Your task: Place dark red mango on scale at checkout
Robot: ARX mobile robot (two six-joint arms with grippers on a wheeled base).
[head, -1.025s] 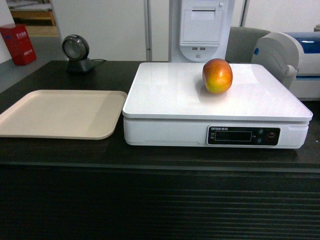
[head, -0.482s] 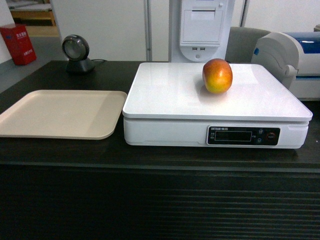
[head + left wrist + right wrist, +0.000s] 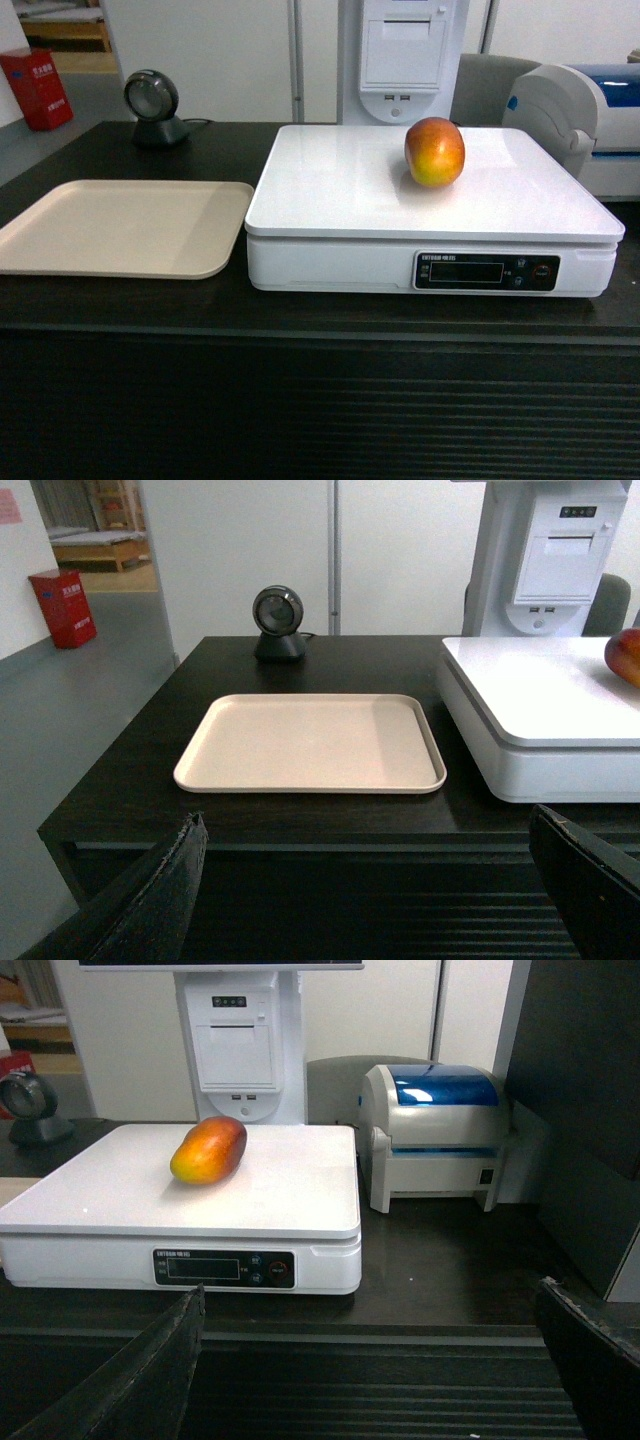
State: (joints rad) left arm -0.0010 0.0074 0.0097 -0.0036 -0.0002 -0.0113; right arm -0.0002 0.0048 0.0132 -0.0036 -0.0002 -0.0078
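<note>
Red-orange smooth mango [image 3: 435, 151] rests free on flat white scale [image 3: 330, 190]; could roll if bumped. Left end effector [image 3: 370, 880] and right end effector [image 3: 370, 1360] both spread wide, empty.

Black pincer fingers [image 3: 150, 900], worn, scuffed edges

Checkout [image 3: 130, 305] bears scale [image 3: 340, 190], tray [image 3: 120, 225], scanner [image 3: 152, 105], perhaps printer [image 3: 440, 1135].
</note>
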